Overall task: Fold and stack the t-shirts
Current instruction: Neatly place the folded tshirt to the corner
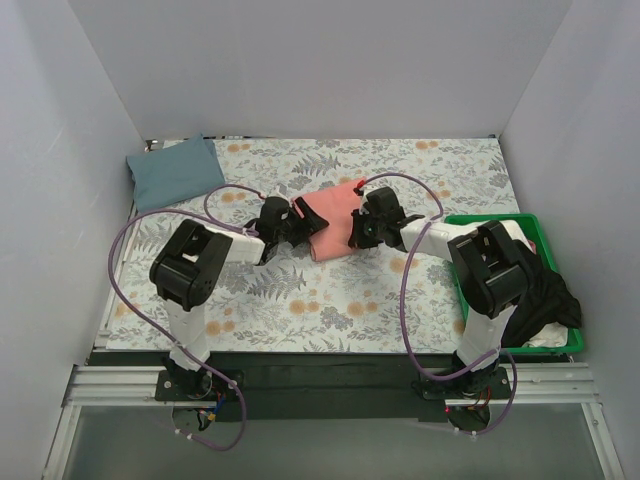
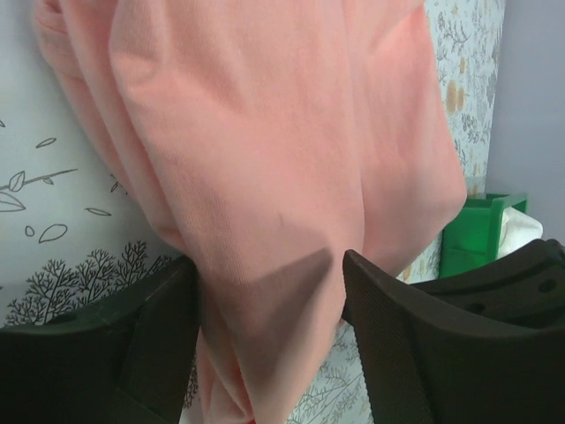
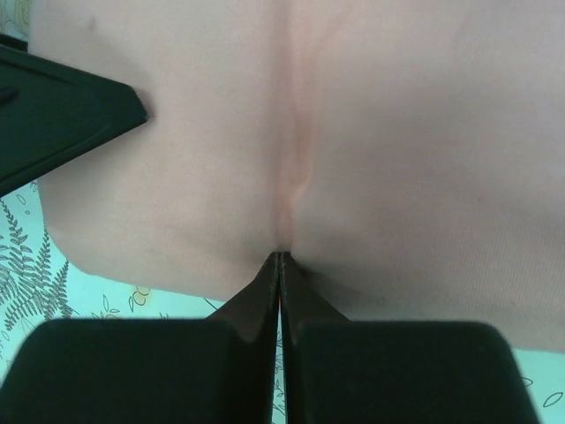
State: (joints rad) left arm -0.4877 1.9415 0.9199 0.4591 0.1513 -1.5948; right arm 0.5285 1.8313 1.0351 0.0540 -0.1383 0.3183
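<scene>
At the far left corner, the slate blue-grey t-shirt (image 1: 175, 170) lies on the floral cloth (image 1: 330, 300) as a flat, folded packet, well apart from both arms; it looks done and parked out of the way, probably as the base of the stack. Moving inward, the left claw (image 1: 290, 222) meets the left edge of the coral-pink t-shirt (image 1: 335, 212). In the wrist view its fingers (image 2: 132, 336) stand fairly wide with a thick bunch of pink fabric filling the gap and touching both, so it seems to be closing on several layers at once. The shirt sits in the middle of the cloth as a narrowed band between the two claws, seemingly about to be held at opposite edges so that a fold can be carried over evenly. The right claw (image 1: 362, 225) is pinched fully closed, its fingers (image 3: 177, 371) nipping a thin crease of the pink fabric. At the right, the green bin (image 1: 500, 218) holds a dark garment (image 1: 545, 295), part of it draped over the rim. The claws cover both edges from above, and each wrist view is filled with pink, so sleeves, collar and layer count cannot be made out.
</scene>
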